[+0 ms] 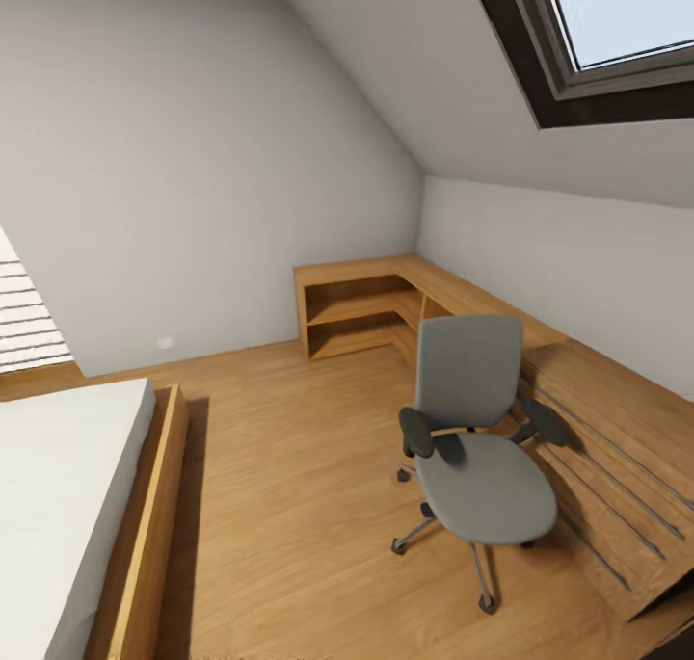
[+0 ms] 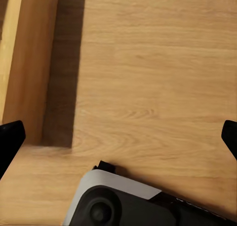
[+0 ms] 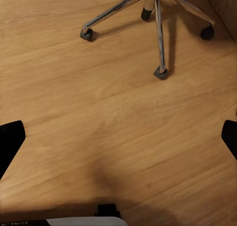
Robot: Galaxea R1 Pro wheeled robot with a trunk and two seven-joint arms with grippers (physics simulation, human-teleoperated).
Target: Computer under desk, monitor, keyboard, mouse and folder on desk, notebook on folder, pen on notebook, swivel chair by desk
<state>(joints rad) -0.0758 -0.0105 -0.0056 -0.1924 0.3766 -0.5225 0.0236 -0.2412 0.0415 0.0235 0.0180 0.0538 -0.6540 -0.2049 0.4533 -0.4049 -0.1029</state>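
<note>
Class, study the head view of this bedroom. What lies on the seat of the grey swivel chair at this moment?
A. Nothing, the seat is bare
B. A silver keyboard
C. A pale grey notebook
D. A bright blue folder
A. In the head view the swivel chair stands on the wooden floor beside the low wooden cabinets, and its grey seat shows plain upholstery with no object on it.

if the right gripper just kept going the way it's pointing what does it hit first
Most likely the bare wooden floor: the right gripper is open and points down at it. The swivel chair base and castors lie off to one side of that line, though depth is hard to judge.
</note>
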